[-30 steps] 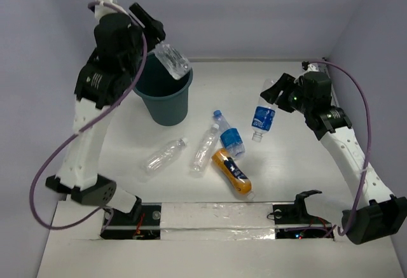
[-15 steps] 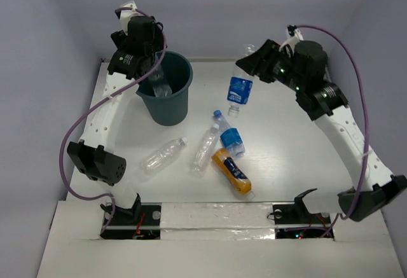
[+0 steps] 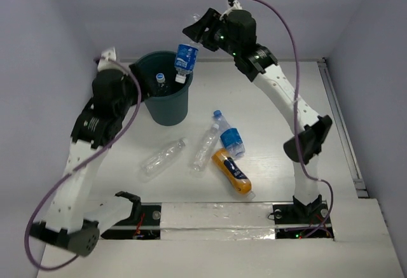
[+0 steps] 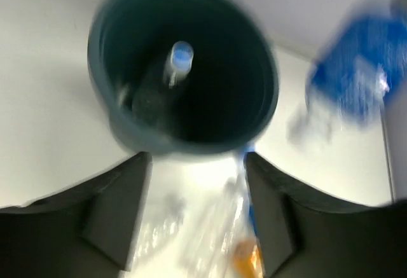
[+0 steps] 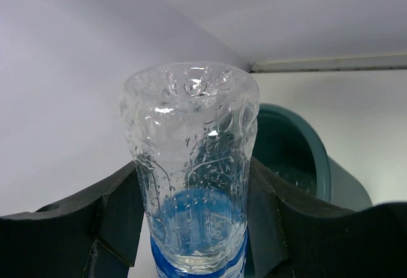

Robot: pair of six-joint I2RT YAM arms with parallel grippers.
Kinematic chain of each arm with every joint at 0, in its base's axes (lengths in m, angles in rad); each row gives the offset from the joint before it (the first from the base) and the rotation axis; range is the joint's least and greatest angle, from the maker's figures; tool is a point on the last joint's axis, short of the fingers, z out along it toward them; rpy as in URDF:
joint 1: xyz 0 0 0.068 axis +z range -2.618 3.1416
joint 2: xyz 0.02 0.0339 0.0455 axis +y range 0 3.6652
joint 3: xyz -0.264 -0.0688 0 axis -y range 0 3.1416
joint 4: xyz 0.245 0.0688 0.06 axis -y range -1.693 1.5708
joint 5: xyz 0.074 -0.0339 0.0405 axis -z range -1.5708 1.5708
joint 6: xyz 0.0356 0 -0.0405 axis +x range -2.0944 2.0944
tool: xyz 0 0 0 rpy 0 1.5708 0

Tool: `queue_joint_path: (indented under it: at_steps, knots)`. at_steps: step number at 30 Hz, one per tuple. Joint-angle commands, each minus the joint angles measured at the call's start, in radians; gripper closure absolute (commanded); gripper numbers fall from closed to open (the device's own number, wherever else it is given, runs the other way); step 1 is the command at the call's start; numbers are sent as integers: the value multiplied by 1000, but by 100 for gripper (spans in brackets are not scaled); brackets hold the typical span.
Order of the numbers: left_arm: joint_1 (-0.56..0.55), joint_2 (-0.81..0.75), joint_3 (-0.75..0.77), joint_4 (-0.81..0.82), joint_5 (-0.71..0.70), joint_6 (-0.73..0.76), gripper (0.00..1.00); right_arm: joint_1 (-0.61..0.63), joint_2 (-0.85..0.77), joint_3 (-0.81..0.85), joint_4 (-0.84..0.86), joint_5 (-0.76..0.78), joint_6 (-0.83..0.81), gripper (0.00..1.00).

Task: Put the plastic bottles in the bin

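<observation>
The dark teal bin point(image 3: 166, 103) stands at the back left, with one clear bottle point(image 3: 159, 79) inside it, cap up. My right gripper point(image 3: 194, 36) is shut on a blue-labelled bottle point(image 3: 185, 58) and holds it cap down over the bin's right rim; in the right wrist view the bottle point(image 5: 191, 182) sits between the fingers point(image 5: 114, 221). My left gripper point(image 3: 138, 74) is open and empty beside the bin's left rim, looking into the bin point(image 4: 184, 132). On the table lie two clear bottles point(image 3: 163, 156) point(image 3: 205, 147), another blue-labelled bottle point(image 3: 229, 135) and the orange-yellow bottle point(image 3: 232, 171).
Grey walls close in the table at the back and on both sides. A raised rail point(image 3: 340, 132) runs along the table's right edge. The arm bases and taped strip point(image 3: 216, 217) lie along the near edge.
My right arm has carried the blue-labelled bottle from the right of the table to above the bin. My left gripper has let its clear bottle go into the bin and drawn back.
</observation>
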Motion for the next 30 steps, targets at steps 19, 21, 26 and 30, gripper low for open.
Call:
queue_joint_path:
  at_steps: [19,21,26,30]
  knots:
    - [-99,-112,-510,-245,242,0,18,107,107,195,7,231,-218,1]
    - [-165,-46,-492,-240,219,4,17,107,46,141,-13,233,-240,12]
    - [-245,84,-441,-225,86,15,15,107,-331,-399,93,172,-258,83]
    - [-254,113,-453,-232,29,33,13,107,-609,-805,168,126,-252,82]
